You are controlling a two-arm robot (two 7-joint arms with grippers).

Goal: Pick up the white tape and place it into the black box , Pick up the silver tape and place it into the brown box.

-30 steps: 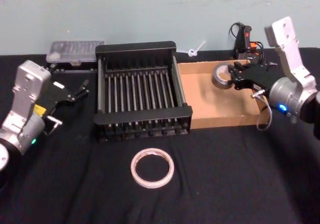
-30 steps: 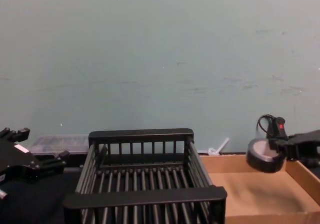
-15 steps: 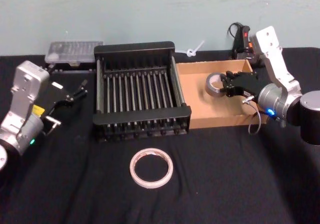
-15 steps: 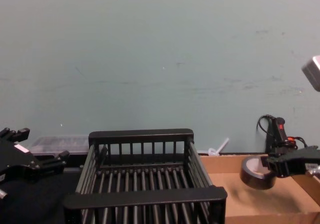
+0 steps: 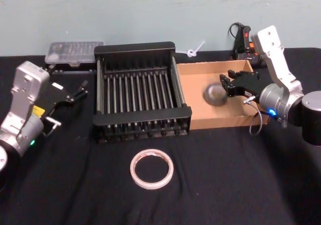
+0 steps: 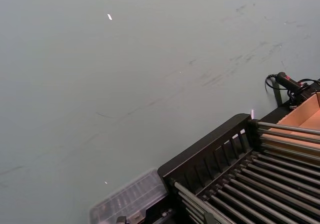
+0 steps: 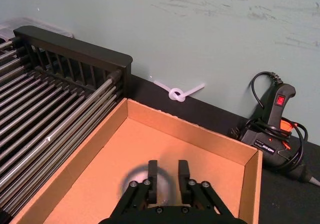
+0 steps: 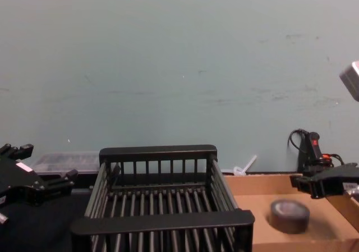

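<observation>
The silver tape (image 5: 216,93) lies free inside the brown box (image 5: 220,121), blurred in the head view and resting flat on the box floor in the chest view (image 8: 290,215). My right gripper (image 5: 229,84) hovers over the box just beside the roll, open and holding nothing; its fingertips (image 7: 152,176) stand apart above the roll's dark blur (image 7: 134,180). The white tape (image 5: 152,169) lies flat on the black cloth in front of the black box (image 5: 135,48). My left gripper (image 5: 83,89) is parked left of the crate, open and empty.
A clear plastic case (image 5: 75,52) sits behind the crate at the back left. A black power tool with a cord (image 5: 242,39) stands behind the brown box, and a knotted white tie (image 5: 195,49) lies near the wall.
My right gripper lowered the silver tape into the brown box and let go of it. The roll has dropped to the box floor. The left arm has not moved.
</observation>
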